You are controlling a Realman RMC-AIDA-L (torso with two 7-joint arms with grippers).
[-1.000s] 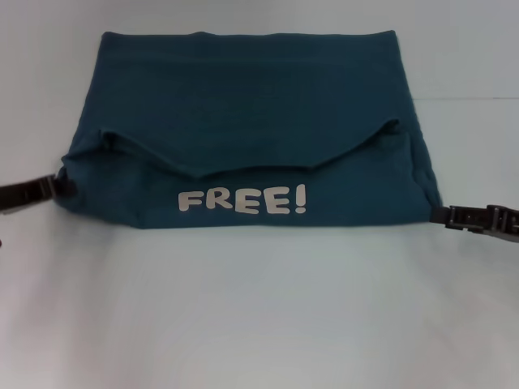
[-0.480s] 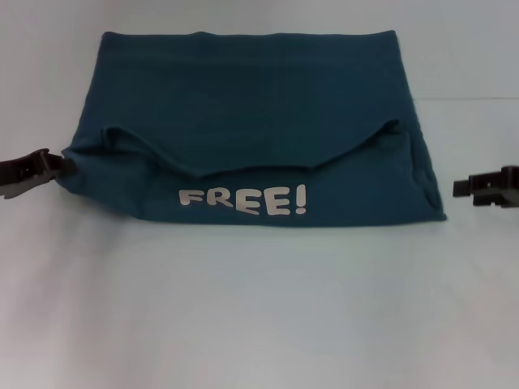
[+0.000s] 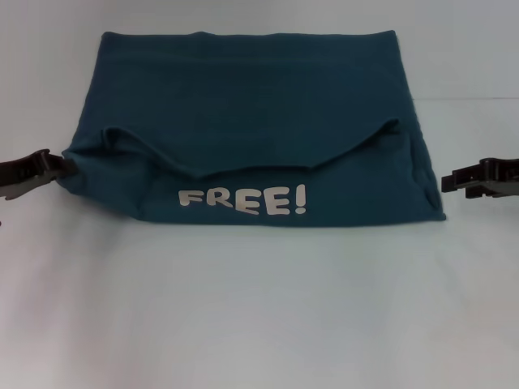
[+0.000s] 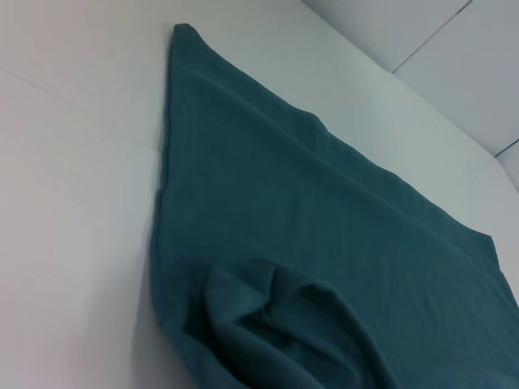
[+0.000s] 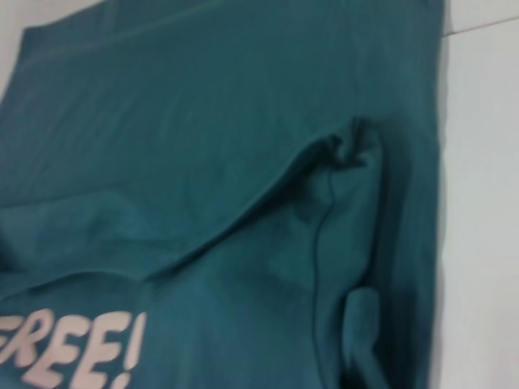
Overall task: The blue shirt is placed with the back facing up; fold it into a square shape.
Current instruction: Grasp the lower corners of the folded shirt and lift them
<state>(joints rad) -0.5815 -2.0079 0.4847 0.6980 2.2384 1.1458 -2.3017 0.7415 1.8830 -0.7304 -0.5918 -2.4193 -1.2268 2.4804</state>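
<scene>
The blue shirt (image 3: 251, 130) lies folded; left gripper (image 3: 55, 168) touches its nine-o'clock edge, right gripper (image 3: 448, 183) parted just off three o'clock, left's grip indiscernible.

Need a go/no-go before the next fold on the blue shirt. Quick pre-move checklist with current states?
1. The blue shirt lies flat on the table: not ok, its near left corner is raised.
2. Near part folded up, with the FREE! lettering showing: ok.
3. Square shape reached: not ok, the shirt is wider than it is deep.
4. Left gripper at the shirt's left edge: ok; whether it grips cloth: cannot tell.
5. Right gripper clear of the shirt: ok, a gap shows beside the right edge.
6. Folded edges line up: not ok, the flap edge dips in the middle.
</scene>
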